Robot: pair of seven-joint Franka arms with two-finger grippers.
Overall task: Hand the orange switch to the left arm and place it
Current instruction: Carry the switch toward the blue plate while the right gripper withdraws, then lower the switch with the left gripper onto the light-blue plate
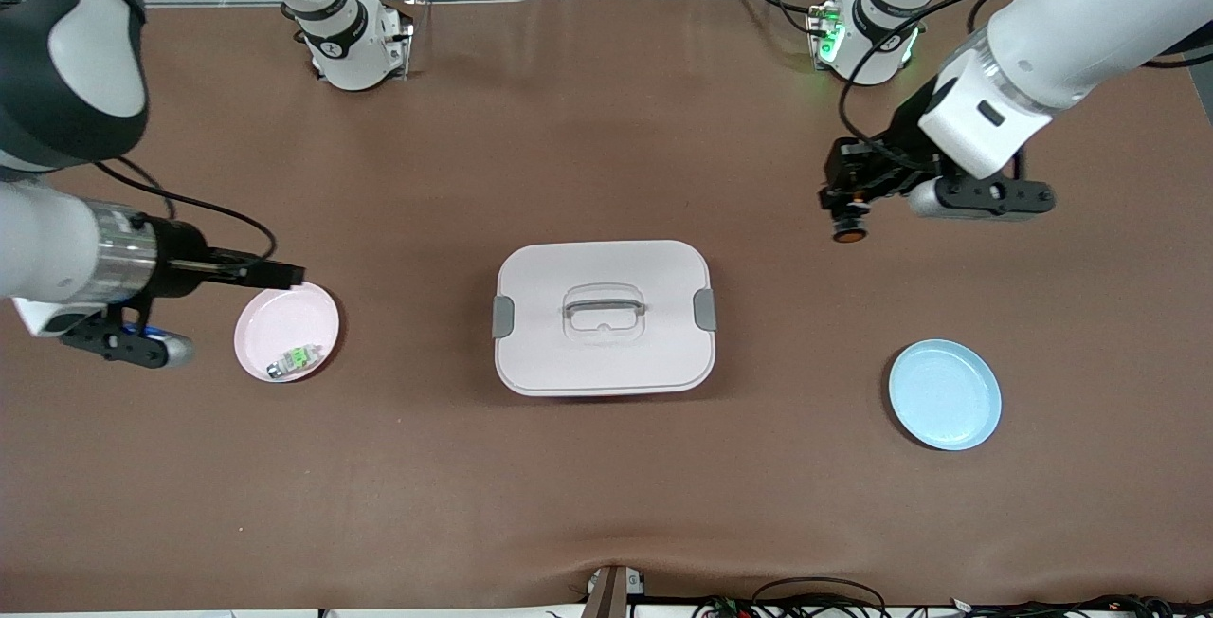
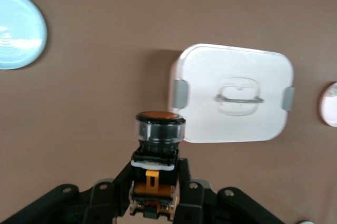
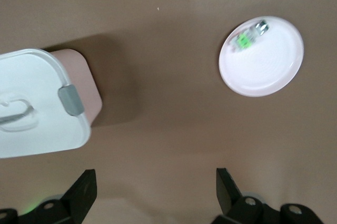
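Observation:
My left gripper (image 1: 846,204) is shut on the orange switch (image 1: 849,231) and holds it in the air over bare table toward the left arm's end, apart from the box (image 1: 604,317). In the left wrist view the switch (image 2: 159,129) stands between the fingers with its orange cap outward, and the white box (image 2: 231,95) lies past it. My right gripper (image 1: 284,273) is open and empty, up over the edge of the pink plate (image 1: 303,310). In the right wrist view its fingers (image 3: 84,190) are spread wide over bare table.
The pink plate (image 3: 261,58) holds a green and silver switch (image 1: 294,359), also in the right wrist view (image 3: 247,37). A blue plate (image 1: 945,394) lies toward the left arm's end, nearer the front camera than the box. The box stands mid-table (image 3: 37,108).

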